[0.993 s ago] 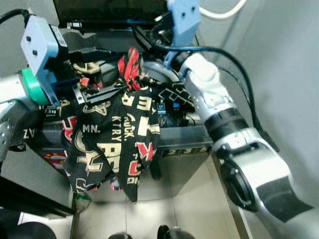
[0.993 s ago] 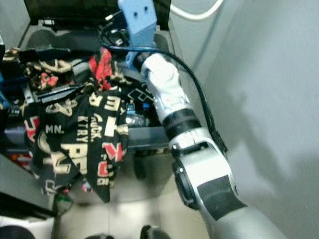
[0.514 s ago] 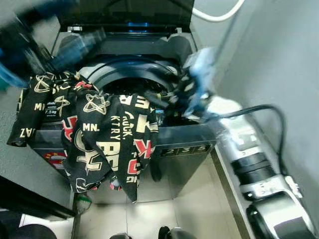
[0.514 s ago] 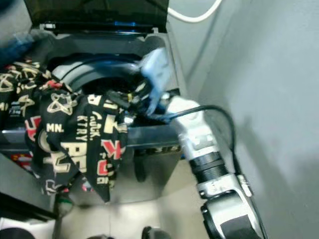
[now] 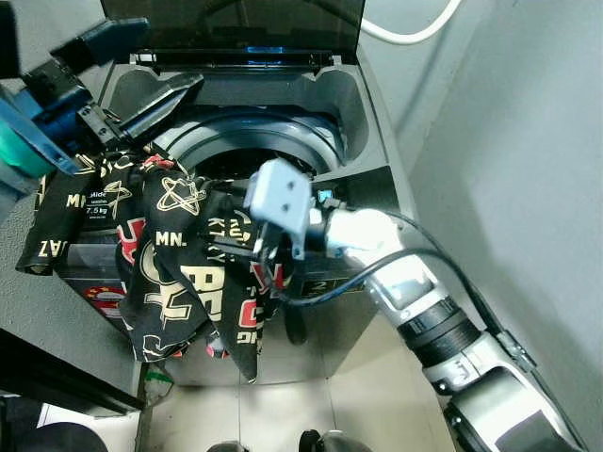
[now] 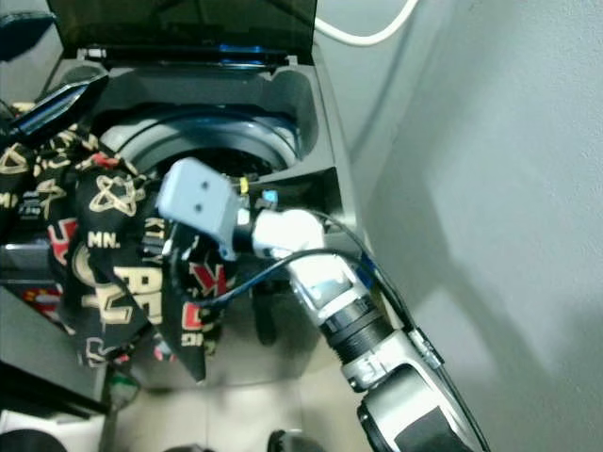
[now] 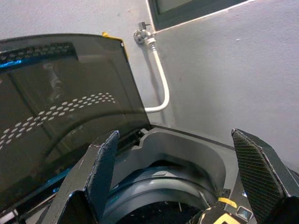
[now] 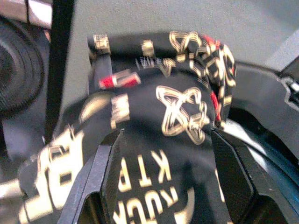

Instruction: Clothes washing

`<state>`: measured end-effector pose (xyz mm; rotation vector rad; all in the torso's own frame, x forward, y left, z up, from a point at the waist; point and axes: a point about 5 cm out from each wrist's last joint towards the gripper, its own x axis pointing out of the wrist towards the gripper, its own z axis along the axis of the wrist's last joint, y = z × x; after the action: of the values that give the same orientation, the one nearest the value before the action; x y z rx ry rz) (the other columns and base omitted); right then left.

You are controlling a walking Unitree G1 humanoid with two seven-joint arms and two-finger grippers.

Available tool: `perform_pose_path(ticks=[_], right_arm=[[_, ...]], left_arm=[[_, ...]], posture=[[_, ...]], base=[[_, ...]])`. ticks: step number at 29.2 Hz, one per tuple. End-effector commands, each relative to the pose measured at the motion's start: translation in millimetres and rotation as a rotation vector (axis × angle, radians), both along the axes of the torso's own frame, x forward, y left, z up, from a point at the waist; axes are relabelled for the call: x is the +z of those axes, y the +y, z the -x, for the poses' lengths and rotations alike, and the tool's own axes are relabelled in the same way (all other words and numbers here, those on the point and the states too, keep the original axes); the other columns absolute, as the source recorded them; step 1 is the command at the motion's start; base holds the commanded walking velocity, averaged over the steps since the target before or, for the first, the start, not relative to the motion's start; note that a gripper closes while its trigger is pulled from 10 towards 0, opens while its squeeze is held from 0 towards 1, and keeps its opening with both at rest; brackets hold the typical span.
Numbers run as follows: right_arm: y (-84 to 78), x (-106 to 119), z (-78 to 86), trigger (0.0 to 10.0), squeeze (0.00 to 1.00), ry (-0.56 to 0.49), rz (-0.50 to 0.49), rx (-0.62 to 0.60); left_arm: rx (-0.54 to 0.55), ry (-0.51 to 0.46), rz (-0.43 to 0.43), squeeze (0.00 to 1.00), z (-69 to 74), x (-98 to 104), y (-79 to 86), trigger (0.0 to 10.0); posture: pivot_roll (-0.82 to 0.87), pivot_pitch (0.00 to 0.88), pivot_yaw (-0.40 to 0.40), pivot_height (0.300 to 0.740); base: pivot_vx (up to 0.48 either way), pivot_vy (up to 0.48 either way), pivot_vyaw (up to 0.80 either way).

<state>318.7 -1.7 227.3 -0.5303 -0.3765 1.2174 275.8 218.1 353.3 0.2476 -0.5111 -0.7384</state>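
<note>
Over the front rim of the grey top-loading washing machine (image 5: 363, 113) hangs a black fabric garment printed with cream and red lettering (image 5: 179, 282), most of it trailing down the front panel outside the drum (image 5: 254, 155), with a fold bunched on the rim's left corner. It looks soft, light and limp, likely to sag and slide toward the heavier hanging part, so a good hold would be the bunched fold at the rim, from where the tail can be lifted over into the drum. The right gripper (image 8: 161, 154) reaches across the machine's front from the right, arm bent at the elbow and wrist turned toward the cloth; its black fingers (image 8: 100, 179) are spread apart with the printed fabric between them, not yet pinched. The left gripper (image 7: 180, 172) is raised above the machine's left rear corner, its fingers (image 7: 103, 163) wide apart and holding nothing, pointing toward the tinted lid (image 7: 60, 102) standing open at the back.
</note>
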Motion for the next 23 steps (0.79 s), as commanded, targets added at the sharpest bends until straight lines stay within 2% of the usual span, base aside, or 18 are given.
perform_pose_path(ticks=[1,7,12,13,14,15,23], right_arm=[[-0.2,-16.1,-3.9,10.0,0.00,0.013,0.055,-0.057],[0.0,-18.1,-8.2,10.0,0.00,0.038,0.002,-0.124],[1.1,-21.1,-7.0,10.0,0.00,0.032,0.015,-0.128],[1.5,-23.2,-8.0,5.0,0.00,0.032,0.015,-0.146],[1.5,-23.2,-8.0,5.0,0.00,0.032,0.015,-0.146],[1.3,-24.2,-9.4,0.0,0.00,0.029,0.012,-0.162],[-0.6,-20.2,-12.5,0.0,0.00,0.009,0.004,-0.170]], left_arm=[[0.003,0.077,-0.009,0.00,-4.4,-16.0,-1.3,10.0],[-0.030,0.139,-0.067,0.00,0.8,-34.7,-9.9,10.0],[-0.045,0.165,-0.089,0.00,5.5,-41.8,-13.6,10.0],[-0.039,0.170,-0.092,0.00,6.3,-43.1,-13.4,10.0],[-0.039,0.170,-0.092,0.00,6.3,-43.1,-13.4,10.0],[-0.029,0.171,-0.093,0.00,6.5,-43.5,-13.0,10.0],[-0.022,0.165,-0.084,0.00,6.8,-42.6,-15.2,10.0]], posture=[[0.15,0.116,0.017,0.740],[0.15,0.120,0.016,0.740],[0.15,0.121,0.018,0.740],[0.15,0.123,0.016,0.740],[0.15,0.123,0.016,0.740],[0.15,0.124,0.012,0.740],[0.15,0.120,0.006,0.740]], base=[[0.000,0.000,0.00],[0.000,0.000,0.00],[0.000,0.000,0.00],[0.000,0.000,0.00],[0.000,0.000,0.00],[0.000,0.000,0.00],[0.000,0.000,0.00]])
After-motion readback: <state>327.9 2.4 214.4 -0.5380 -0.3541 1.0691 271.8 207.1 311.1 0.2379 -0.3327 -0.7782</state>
